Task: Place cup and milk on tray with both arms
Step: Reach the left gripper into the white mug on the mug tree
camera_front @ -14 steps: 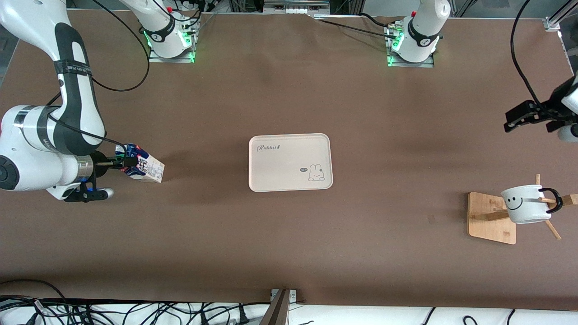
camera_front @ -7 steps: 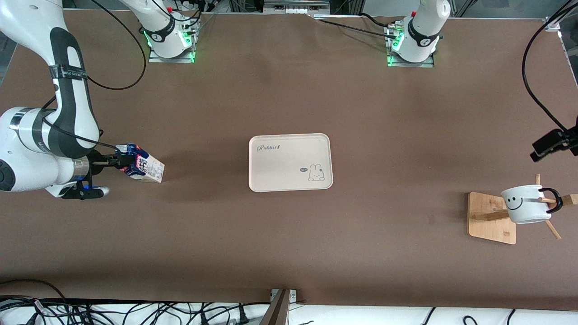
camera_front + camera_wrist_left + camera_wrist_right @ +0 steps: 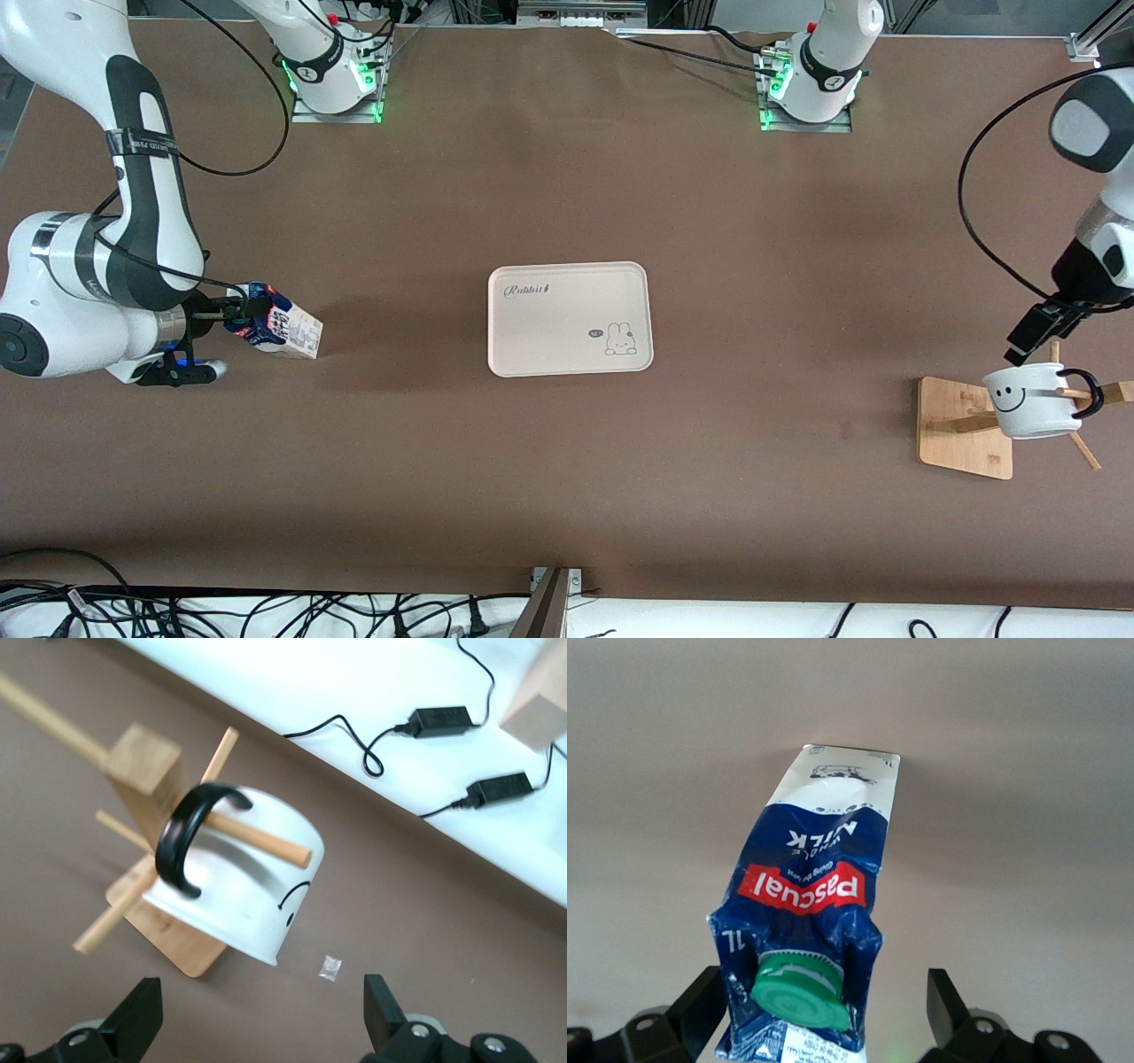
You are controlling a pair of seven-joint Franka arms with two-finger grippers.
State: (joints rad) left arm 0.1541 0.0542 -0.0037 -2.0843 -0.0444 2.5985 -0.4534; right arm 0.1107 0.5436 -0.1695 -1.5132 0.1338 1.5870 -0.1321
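The milk carton (image 3: 276, 330), dark blue and white, stands upright at the right arm's end of the table. In the right wrist view its green cap (image 3: 799, 990) points at the camera. My right gripper (image 3: 235, 312) is open, with the carton's (image 3: 815, 877) top end between its fingers (image 3: 946, 999). The white smiley cup (image 3: 1032, 400) hangs by its black handle (image 3: 188, 843) on a wooden rack peg at the left arm's end. My left gripper (image 3: 1030, 341) is open over the table just beside the cup (image 3: 244, 890). The cream tray (image 3: 567, 288) lies mid-table.
The wooden rack (image 3: 964, 427) has a flat base and several pegs sticking out (image 3: 53, 713). A small scrap (image 3: 330, 967) lies on the table by the cup. Cables and power bricks (image 3: 438, 719) lie on the white surface past the table edge.
My left arm has swung in from the table's end, and its gripper has come down beside the cup. My right gripper has stayed at the carton's top with only small shifts.
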